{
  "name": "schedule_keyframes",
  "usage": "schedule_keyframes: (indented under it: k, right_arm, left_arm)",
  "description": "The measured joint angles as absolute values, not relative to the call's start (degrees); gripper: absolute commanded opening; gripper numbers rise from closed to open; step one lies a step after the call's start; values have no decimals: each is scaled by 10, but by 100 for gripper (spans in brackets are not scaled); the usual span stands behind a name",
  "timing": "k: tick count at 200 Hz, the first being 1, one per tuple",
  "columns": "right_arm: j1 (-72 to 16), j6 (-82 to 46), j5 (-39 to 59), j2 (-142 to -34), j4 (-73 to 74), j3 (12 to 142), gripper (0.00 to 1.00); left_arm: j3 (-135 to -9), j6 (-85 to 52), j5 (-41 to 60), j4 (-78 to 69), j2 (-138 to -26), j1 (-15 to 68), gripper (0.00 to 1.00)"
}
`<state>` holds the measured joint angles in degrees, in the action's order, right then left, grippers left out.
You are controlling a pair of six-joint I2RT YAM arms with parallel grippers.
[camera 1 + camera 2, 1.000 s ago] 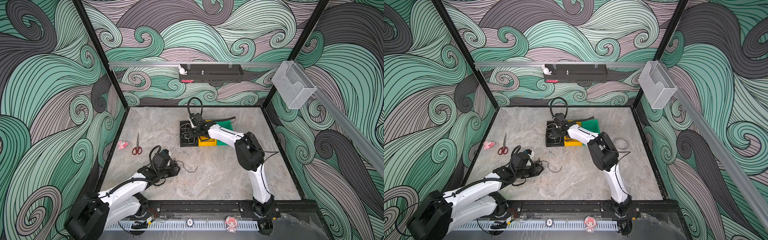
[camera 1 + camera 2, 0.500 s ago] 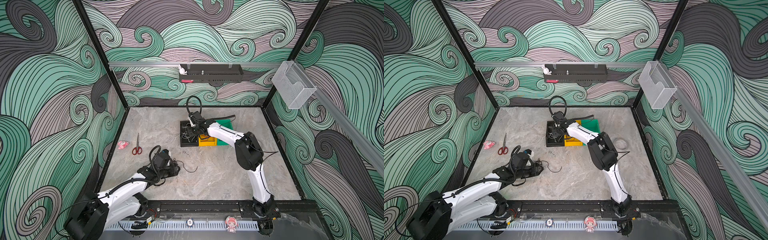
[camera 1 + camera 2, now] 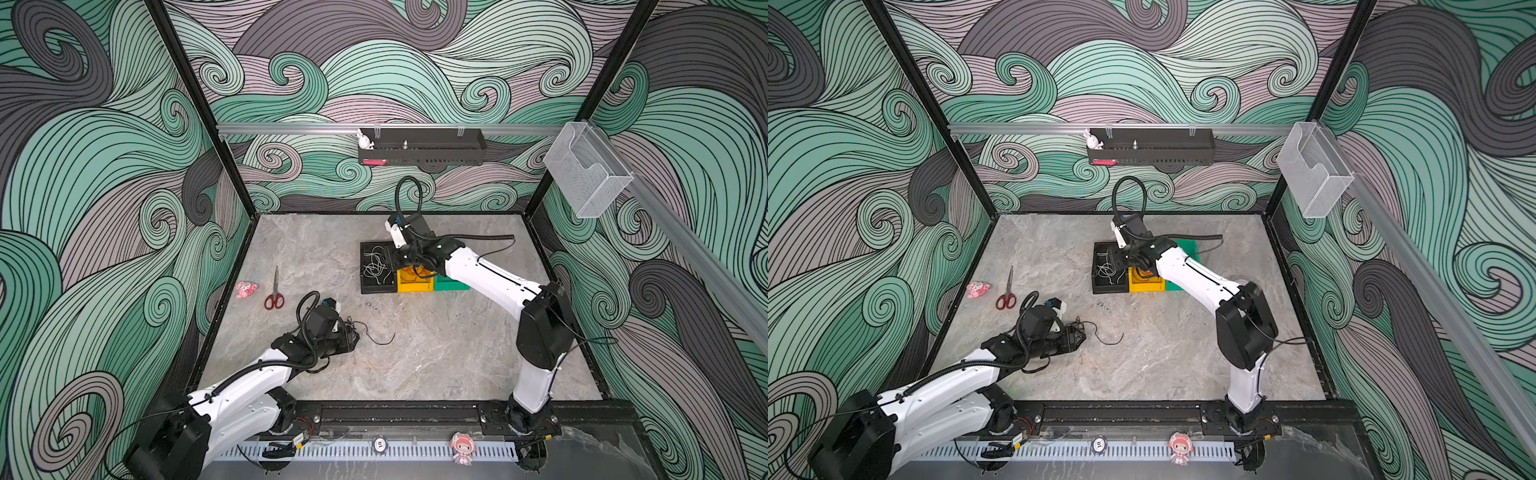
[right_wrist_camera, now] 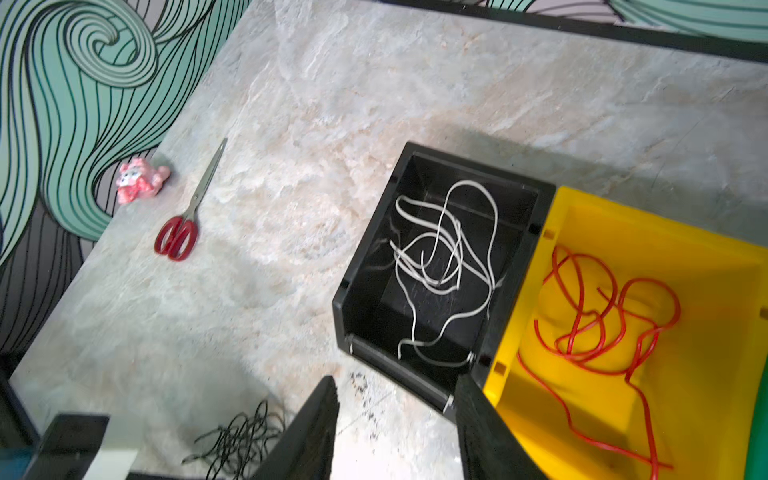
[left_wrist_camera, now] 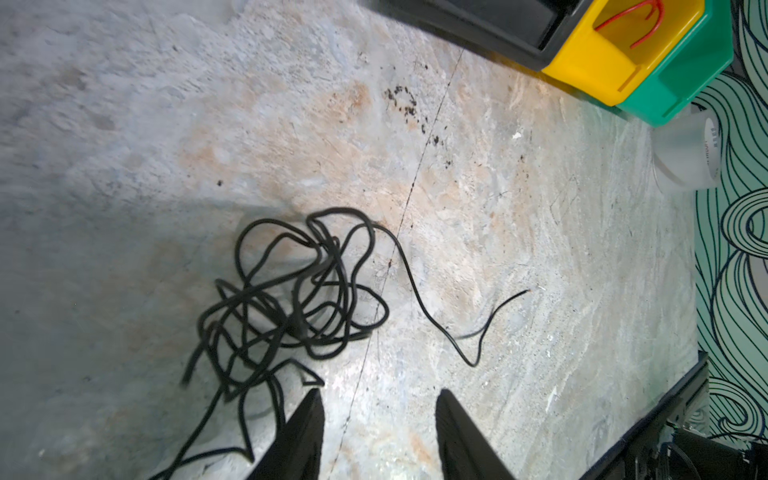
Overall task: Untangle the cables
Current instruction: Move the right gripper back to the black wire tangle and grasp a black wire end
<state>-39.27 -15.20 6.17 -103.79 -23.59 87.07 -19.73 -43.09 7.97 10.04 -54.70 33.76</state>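
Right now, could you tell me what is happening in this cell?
The white cable lies in the black bin, the red cable in the yellow bin beside it. The right pincer hangs open above the black bin's edge, holding nothing. The left pincer is open too, low over the table by the tangled black cable, which it does not grip.
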Motion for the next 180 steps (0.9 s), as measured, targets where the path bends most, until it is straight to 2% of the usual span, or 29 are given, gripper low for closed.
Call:
schedule_keyframes:
  k: [44, 74, 116, 138, 180]
  right_arm:
    - [-397, -159, 124, -954, -207, 713, 49]
    - [-423, -167, 148, -931, -189, 644, 53]
    - [-487, -182, 161, -930, -156, 605, 59]
    - [-520, -197, 168, -940, -123, 600, 59]
    - [-557, -211, 168, -990, -81, 600, 58]
  left_arm:
    - [-220, -430, 58, 142, -505, 338, 48]
    - [-227, -430, 30, 162, -476, 338, 48]
    - [-227, -430, -8, 195, -450, 338, 54]
    - [-227, -432, -15, 197, -443, 338, 58]
    - [-226, -438, -17, 189, -449, 338, 60]
